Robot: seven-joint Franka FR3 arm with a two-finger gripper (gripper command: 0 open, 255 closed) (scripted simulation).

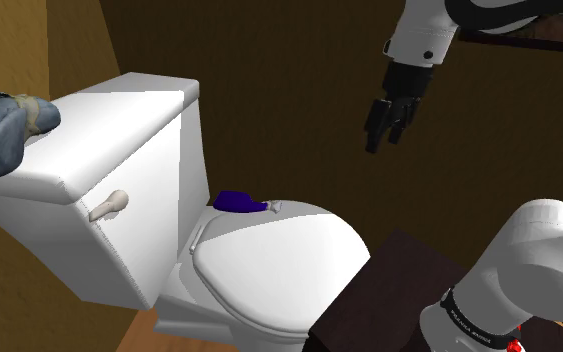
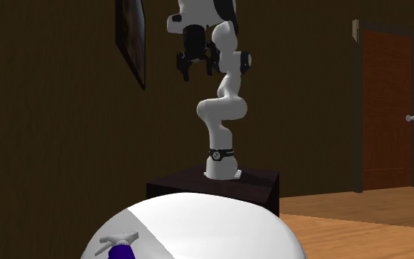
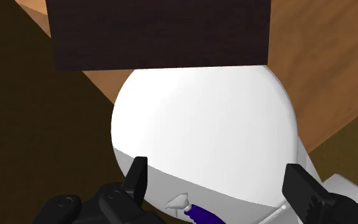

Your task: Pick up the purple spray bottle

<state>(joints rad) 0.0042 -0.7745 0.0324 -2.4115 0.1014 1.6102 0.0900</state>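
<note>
Hanging high over the toilet, the gripper [image 1: 382, 135] is released, its 2 fingers [image 3: 137, 175] standing well apart with nothing between them. It touches nothing.

In the shoulder view, the bottle [image 1: 237, 202] sits at the 11 o'clock edge of the shut lid [image 1: 279, 265], just beside the tank [image 1: 119, 150]. It looks to lie on its side, purple body toward the tank and pale trigger head [image 1: 274, 207] toward the lid. From the bottle, the gripper is at about 2 o'clock and well apart from it. A grey-blue bundle [image 1: 4, 130] rests on the tank's 9 o'clock end, and a flush handle [image 1: 109, 205] sticks out of the tank's front. The dark stand [image 1: 389, 290] is at 4 o'clock from the lid.

In the second exterior view, the bottle [image 2: 122, 252] shows at the lid's [image 2: 212, 228] 7 o'clock edge, trigger head [image 2: 120, 237] uppermost. The stand [image 2: 220, 180] is just past the lid at 12 o'clock, the arm rising from it, and the gripper [image 2: 198, 71] points down from the top of the arm. A framed picture [image 2: 131, 37] hangs at 10 o'clock from the gripper. A brown door [image 2: 385, 110] is at 3 o'clock, above a wood floor [image 2: 359, 221].

In the wrist view, the gripper [image 3: 219, 181] looks down on the lid [image 3: 203, 114]. The bottle [image 3: 203, 215] and its trigger head [image 3: 179, 203] lie between the 2 fingers' lines, far below and apart from both. The stand [image 3: 158, 32] is beyond the lid.
</note>
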